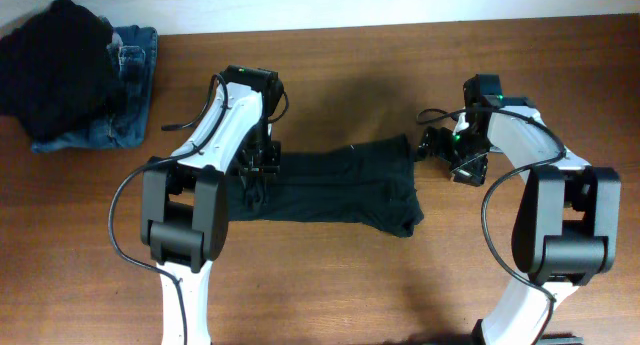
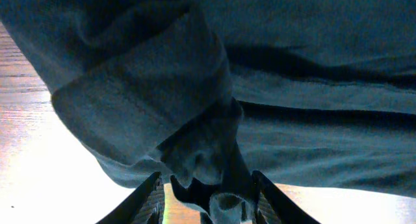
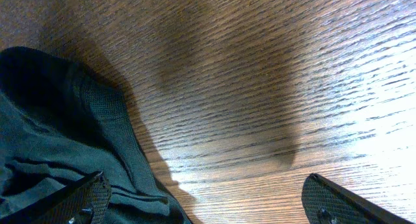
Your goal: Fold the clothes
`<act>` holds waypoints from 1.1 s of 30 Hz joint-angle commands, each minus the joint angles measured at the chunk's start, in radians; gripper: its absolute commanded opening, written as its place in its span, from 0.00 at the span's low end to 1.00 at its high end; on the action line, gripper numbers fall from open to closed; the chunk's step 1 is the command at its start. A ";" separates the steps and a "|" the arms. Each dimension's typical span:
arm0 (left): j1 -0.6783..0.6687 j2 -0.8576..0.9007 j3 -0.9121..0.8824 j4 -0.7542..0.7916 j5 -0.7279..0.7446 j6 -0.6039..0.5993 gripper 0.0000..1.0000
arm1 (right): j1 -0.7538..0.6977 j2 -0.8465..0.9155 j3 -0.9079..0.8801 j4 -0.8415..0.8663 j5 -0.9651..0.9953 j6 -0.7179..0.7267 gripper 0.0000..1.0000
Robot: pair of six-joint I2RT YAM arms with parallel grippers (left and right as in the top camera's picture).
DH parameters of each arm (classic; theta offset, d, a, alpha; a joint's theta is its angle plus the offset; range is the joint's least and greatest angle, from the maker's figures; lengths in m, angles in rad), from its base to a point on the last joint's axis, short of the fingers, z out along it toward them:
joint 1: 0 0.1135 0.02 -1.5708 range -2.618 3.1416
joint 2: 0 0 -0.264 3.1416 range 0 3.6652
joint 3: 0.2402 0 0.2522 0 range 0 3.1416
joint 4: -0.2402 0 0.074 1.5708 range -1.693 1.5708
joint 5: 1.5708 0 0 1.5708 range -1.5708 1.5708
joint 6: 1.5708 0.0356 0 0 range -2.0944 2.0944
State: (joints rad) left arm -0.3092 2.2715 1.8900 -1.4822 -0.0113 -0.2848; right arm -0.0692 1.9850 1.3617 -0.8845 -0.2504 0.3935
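The clothes are one very dark T-shirt (image 1: 340, 190) lying in a long band across the middle of the table. At the shirt's left end my left gripper (image 1: 256, 175) points down. In the left wrist view its fingers stand apart around a bunched fold of the shirt (image 2: 292, 68), and wood shows beside the cloth inside the left gripper (image 2: 207, 176). By the shirt's upper right corner my right gripper (image 1: 438, 143) is wide open. The right wrist view shows the right gripper (image 3: 205, 180) over bare wood, with its left finger above the shirt's ribbed edge (image 3: 39, 133).
A heap of black cloth (image 1: 55, 65) lies on blue denim jeans (image 1: 128, 110) at the back left corner. The wooden table (image 1: 330, 285) ends at a pale wall along the back. Cables loop beside both arms.
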 commanded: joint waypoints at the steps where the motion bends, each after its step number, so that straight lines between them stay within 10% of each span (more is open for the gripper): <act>1: -0.002 0.006 -0.008 0.001 0.005 -0.003 0.44 | 0.005 0.008 -0.004 0.002 -0.005 0.006 0.99; 33: -0.117 0.006 0.122 -0.041 0.011 0.041 0.33 | 0.005 0.008 -0.004 0.003 -0.004 0.006 0.99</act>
State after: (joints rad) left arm -0.4294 2.2723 1.9587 -1.5158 -0.0036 -0.2691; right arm -0.0692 1.9850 1.3617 -0.8845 -0.2504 0.3939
